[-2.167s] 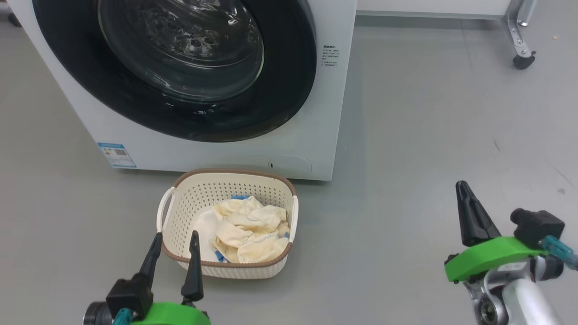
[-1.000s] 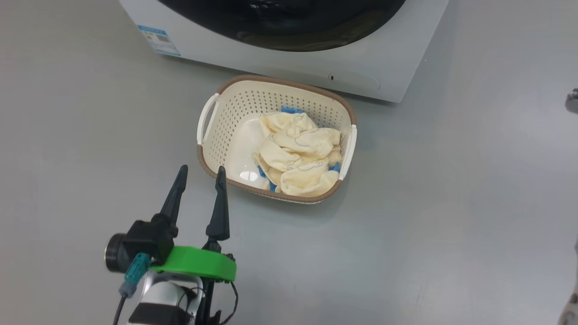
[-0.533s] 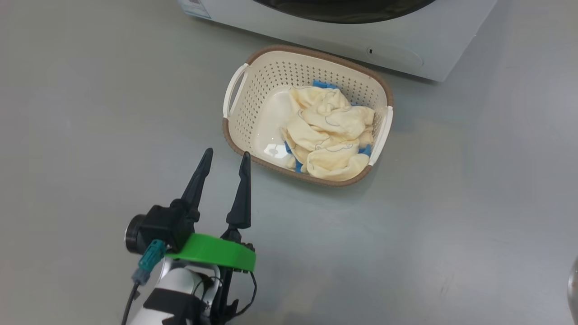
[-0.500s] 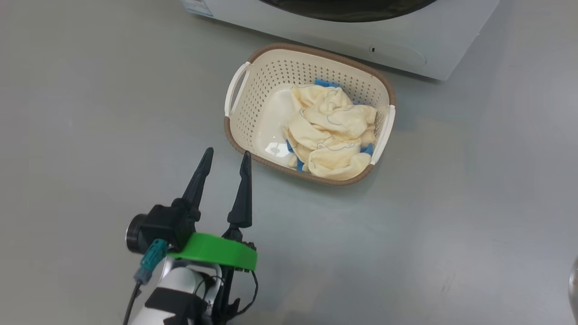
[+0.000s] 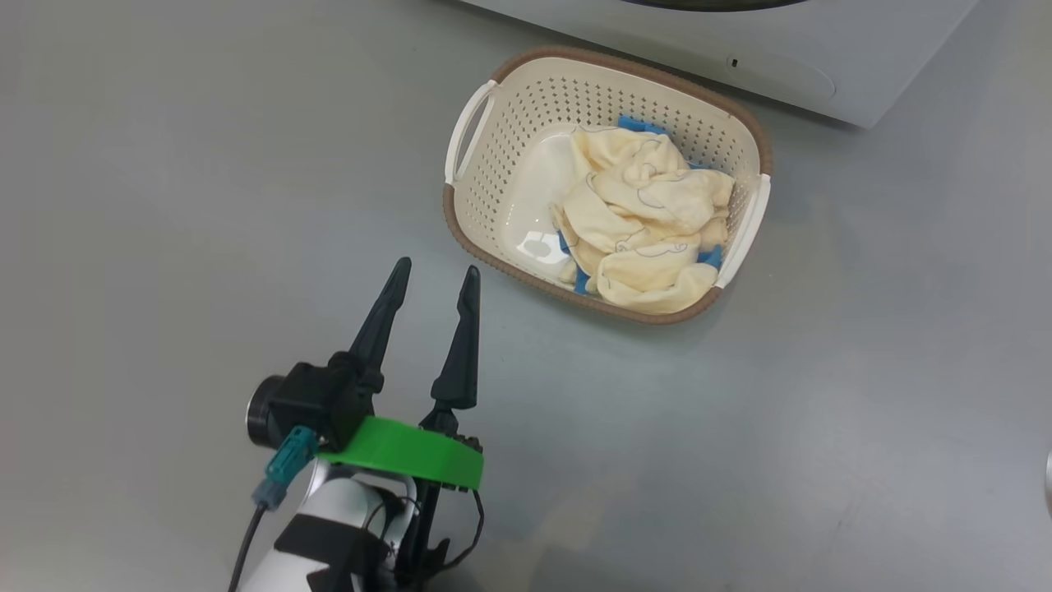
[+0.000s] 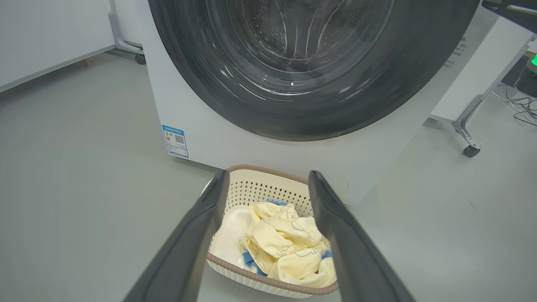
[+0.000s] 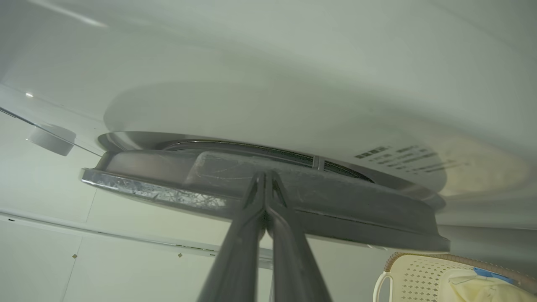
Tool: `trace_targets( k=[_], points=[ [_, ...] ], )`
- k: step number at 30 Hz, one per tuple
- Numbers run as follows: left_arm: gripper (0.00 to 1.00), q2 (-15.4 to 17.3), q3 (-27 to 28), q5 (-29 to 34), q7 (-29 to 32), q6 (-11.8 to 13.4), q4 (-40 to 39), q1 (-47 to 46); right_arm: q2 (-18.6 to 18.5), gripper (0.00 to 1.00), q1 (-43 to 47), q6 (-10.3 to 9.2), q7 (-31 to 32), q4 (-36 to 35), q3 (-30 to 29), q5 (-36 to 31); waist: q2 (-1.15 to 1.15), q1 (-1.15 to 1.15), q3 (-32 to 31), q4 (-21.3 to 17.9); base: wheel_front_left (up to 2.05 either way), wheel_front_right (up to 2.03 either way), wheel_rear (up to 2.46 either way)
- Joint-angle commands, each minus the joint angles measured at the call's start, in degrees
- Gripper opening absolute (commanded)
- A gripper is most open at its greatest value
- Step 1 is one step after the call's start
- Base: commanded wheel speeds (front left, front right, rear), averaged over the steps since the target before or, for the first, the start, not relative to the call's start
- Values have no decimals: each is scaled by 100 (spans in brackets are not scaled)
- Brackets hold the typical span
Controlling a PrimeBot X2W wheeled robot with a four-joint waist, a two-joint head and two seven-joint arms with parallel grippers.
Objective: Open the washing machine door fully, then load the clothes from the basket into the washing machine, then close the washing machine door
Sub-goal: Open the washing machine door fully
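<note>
The cream basket (image 5: 493, 205) stands on the grey floor just before the washing machine (image 5: 863, 66). Pale yellow clothes (image 5: 641, 218) with blue trim lie bunched in its right half. My left gripper (image 5: 434, 270) hovers open and empty near the basket's near-left corner. In the left wrist view its fingers (image 6: 197, 235) frame the basket (image 6: 268, 173) and clothes (image 6: 285, 247), below the black-ringed washing machine door (image 6: 419, 75). In the right wrist view my right gripper (image 7: 264, 175) is shut, tips at the edge of the door (image 7: 356, 205), seen edge-on against the white washer front.
A blue label (image 6: 176, 140) marks the washer's lower left corner. A metal frame leg on a caster (image 6: 469, 144) and cables (image 6: 520, 109) stand to the washer's right, and a second caster (image 6: 140, 58) to its left. Grey floor lies all round the basket.
The head camera has turned down and left, so basket and washer slid up and right in the picture. The right gripper has left that view. My left gripper stays open by the basket.
</note>
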Motion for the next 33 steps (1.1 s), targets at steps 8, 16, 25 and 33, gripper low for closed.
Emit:
trace_targets(
  k=[8,16,25,33],
  points=[
    [100,75,111,-48,-62,61,-168,-78,126,0,-743,-14,65,213,-120,-155,0,-1,121,107,0,0,0],
    [100,75,23,-125,-62,106,-187,-204,167,0,-1143,-14,168,602,-217,-262,0,-1,212,239,0,0,0],
    [100,75,-31,-166,-62,147,-202,-189,206,0,-1485,-14,422,1083,-451,-240,0,-1,251,352,0,0,0],
    [100,75,-41,-162,-62,170,-192,-192,268,0,-1662,-14,877,1479,-568,-243,0,-1,225,367,0,0,0]
  ],
)
